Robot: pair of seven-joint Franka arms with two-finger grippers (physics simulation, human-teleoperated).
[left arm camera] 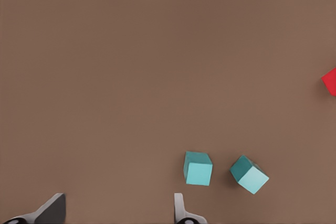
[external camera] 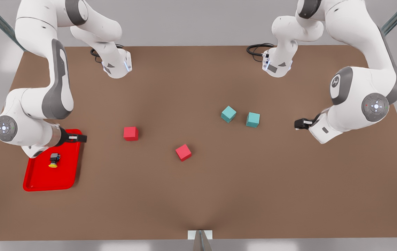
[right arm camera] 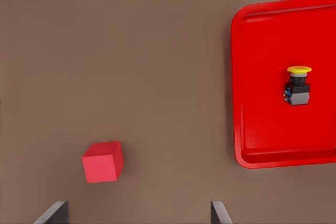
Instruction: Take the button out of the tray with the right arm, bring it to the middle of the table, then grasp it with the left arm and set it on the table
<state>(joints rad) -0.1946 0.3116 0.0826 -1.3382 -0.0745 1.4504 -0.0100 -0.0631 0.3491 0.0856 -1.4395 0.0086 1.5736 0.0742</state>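
1. The tray [external camera: 50,179], lower left of the front view, holds the button [external camera: 54,160] lying on its side
2. Right gripper [external camera: 80,138] spread wide over the tray's upper edge, empty
3. Left gripper [external camera: 298,123] wide, at right, near two teal cubes [external camera: 228,114]; red cubes [external camera: 131,133] mid-table

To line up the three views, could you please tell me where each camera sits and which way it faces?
Front view: high above the brown table, looking down; both white arms show.
Left wrist view: on the left arm, facing down at two teal cubes; left gripper open.
Right wrist view: above the red tray's edge; right gripper open.
Shared: yellow-capped button, front and right wrist.
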